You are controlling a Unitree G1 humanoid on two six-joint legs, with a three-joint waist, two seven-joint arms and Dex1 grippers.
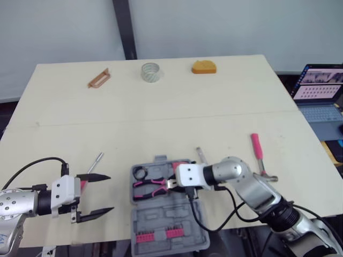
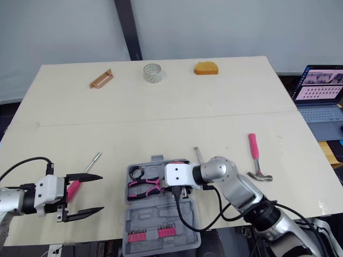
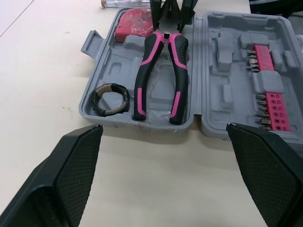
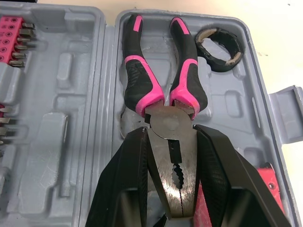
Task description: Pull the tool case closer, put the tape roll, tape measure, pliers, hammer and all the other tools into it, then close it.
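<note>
Left gripper (image 1: 111, 193): fingers spread wide, empty, over the near left edge of the pale wooden table (image 1: 214, 96).
Grey plastic tool case (image 1: 161, 225): lies open at near edge, centre.
Black-and-pink-handled steel pliers (image 1: 151, 187): in case's far half, beside small black ring (image 3: 110, 99).
Right gripper (image 1: 170, 184): clenched on pliers' head.
Pink-handled hammer (image 1: 261, 158): on table, right of case.
</note>
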